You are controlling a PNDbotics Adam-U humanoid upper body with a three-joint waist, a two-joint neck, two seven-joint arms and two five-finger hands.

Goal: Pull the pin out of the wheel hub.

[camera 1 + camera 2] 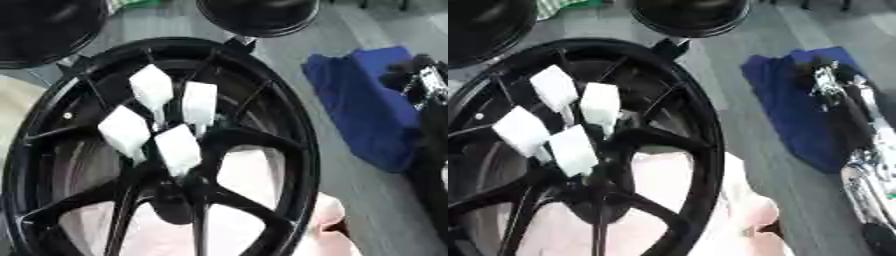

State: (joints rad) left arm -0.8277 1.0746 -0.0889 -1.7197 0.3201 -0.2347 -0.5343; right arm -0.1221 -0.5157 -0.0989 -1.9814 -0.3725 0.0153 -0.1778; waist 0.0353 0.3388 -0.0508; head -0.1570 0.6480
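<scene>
The big glossy black spoked wheel hub [162, 150] fills the near left of the view, lying over something pale pink, and four white block-headed pins [179, 148] stand clustered around its centre, heads up and tilting outward, so each one's long axis runs up out of the hub toward the camera. The robot's right hand [833, 82] is off to the right, over a crumpled dark blue cloth [372, 107] on the grey floor, well apart from the rim. It is a dark, blurred shape and I cannot tell whether its fingers are curled or relaxed. No left hand shows in either view. So the pins lie to the left of that hand and nearer; I would judge it must cross the rim and come onto a pin head from above.
</scene>
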